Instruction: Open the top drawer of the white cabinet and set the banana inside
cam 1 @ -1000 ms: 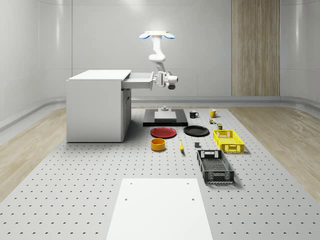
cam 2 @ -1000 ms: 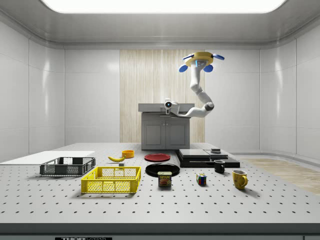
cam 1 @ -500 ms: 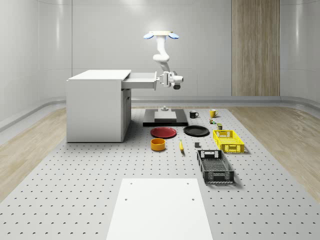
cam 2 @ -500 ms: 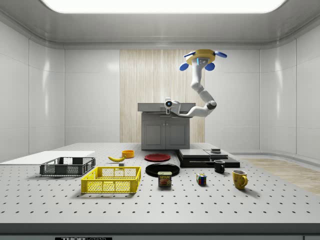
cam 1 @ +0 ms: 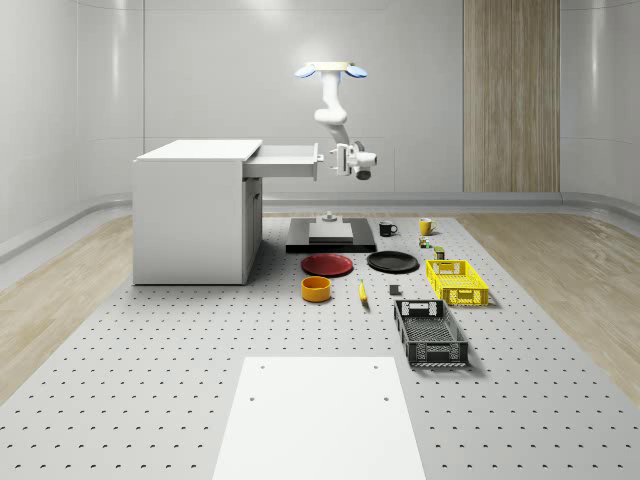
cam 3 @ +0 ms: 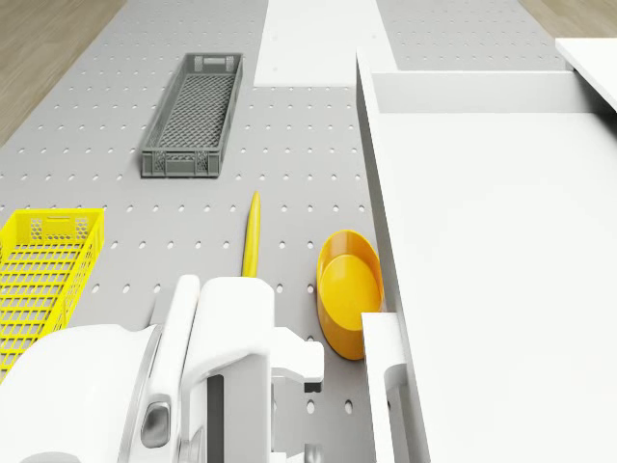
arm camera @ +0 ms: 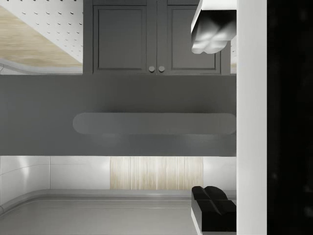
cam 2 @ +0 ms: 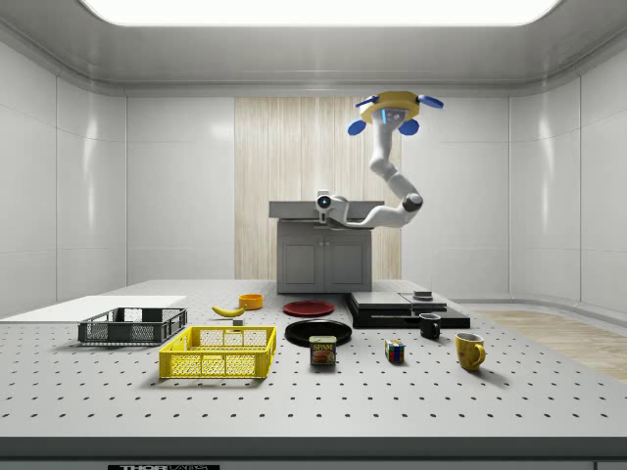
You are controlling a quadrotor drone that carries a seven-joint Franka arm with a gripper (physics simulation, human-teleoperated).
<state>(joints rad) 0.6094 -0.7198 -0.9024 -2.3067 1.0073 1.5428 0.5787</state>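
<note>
Hovering: drone point(cam 1: 331, 70) in the air beyond the open end of the top drawer point(cam 1: 285, 160), above the black platform point(cam 1: 330, 240)
arm: hangs from drone, bends down toward the drawer front
gripper point(cam 1: 328, 160): at the drawer front, level with the white cabinet point(cam 1: 190, 215) top
grip state: can't tell, fingers around the handle not resolvable
top drawer: pulled well out of the cabinet
banana point(cam 1: 362, 292): on the table, in front of the cabinet, just beside the orange bowl point(cam 1: 316, 289), well below the drawer
</note>
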